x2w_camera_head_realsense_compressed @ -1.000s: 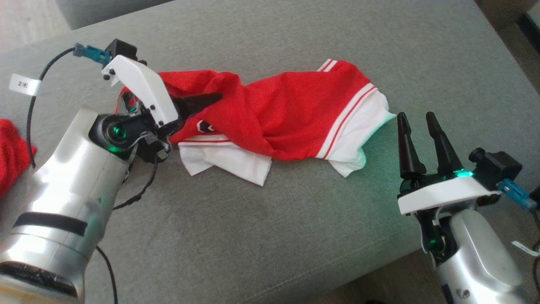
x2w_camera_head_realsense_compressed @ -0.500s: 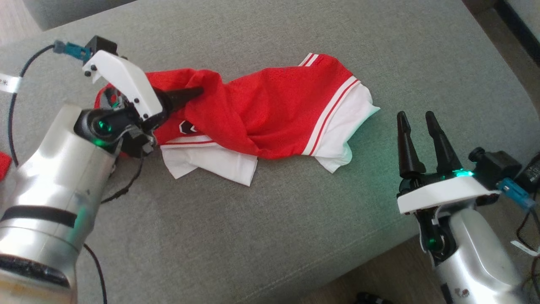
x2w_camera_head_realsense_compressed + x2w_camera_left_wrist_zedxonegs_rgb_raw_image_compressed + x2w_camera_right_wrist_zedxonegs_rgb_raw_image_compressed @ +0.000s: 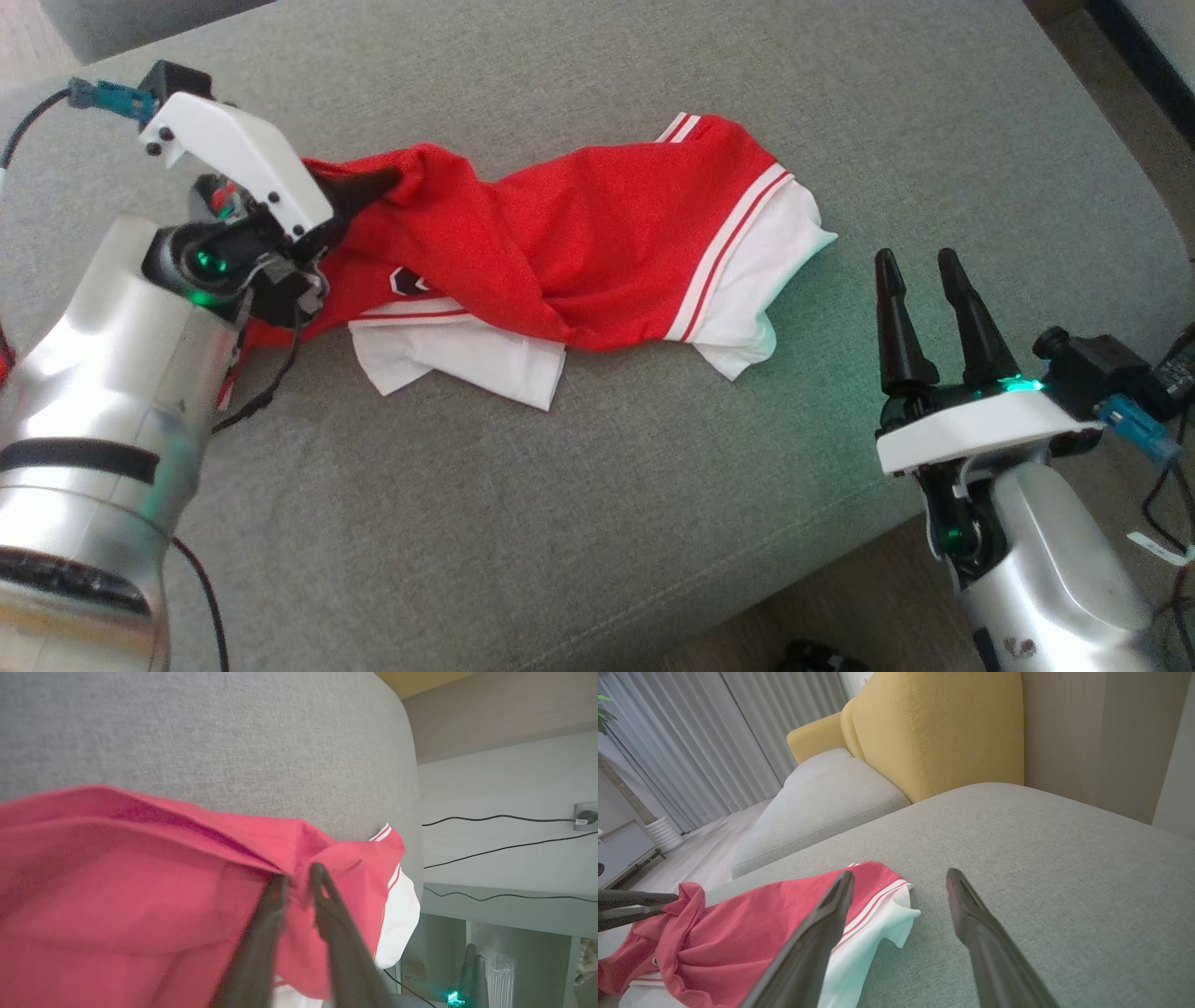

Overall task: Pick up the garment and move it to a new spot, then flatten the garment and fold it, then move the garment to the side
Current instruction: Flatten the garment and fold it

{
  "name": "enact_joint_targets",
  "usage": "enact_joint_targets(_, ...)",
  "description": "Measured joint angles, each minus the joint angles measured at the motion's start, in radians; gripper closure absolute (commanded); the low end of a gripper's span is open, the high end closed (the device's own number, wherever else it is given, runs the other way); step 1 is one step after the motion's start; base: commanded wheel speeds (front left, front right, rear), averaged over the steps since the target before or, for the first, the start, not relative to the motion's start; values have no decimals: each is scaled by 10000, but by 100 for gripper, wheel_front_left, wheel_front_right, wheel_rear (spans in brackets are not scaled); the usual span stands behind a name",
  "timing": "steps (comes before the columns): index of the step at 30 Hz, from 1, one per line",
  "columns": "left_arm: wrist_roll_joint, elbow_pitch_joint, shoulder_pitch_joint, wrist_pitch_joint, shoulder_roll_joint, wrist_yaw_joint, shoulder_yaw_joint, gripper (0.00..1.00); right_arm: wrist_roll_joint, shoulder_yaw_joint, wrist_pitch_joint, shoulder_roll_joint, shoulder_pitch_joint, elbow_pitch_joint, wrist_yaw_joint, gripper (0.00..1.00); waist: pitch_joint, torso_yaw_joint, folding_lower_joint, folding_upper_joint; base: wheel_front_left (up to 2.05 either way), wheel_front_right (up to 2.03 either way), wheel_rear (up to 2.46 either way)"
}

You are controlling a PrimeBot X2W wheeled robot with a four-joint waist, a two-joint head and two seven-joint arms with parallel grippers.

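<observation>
Garment (image 3: 597, 252): red sports piece with white panels and striped trim, crumpled into one long heap.
Location: on the middle of the grey sofa cushion (image 3: 560, 485). Its left end is bunched and raised, and the rest lies slack.
Left end effector (image 3: 298, 879): closed on a fold of the red fabric at the raised end, with cloth pinched between the two dark fingers.
Reason for hold: I judge that I grip one end so that a lift draws the rest out behind it, which suits carrying it to a new spot.
Right end effector (image 3: 915, 257): fingers spread, nothing between them, hovering near the cushion's front edge beside the white hem but apart from it.
Reason for position: I judge it waits clear of the cloth, ready to take the free end once flattening begins.
Step in hand: first pick-up; the garment is not yet flattened or folded.
Risk: a thin pinch may slip, and twisted layers may drag.
Containers: white ribbed pot (image 3: 663, 833) on the floor by the curtains (image 3: 738, 732).
Contents: I cannot tell what the pot holds.
</observation>
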Motion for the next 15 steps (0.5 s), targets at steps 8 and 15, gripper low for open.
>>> enact_joint_targets(8, 44, 178, -81, 8, -267, -407, -23, 100, 4, -44, 0, -8, -9, 111, 0, 0, -149, 163, 0, 0, 0, 0, 0)
enact_joint_targets(15, -15, -117, -83, 136, -368, -802, -40, 100, -19, -40, 0, -146, 41, 263, 0, 0, -707, 757, 0, 0, 0, 0, 0)
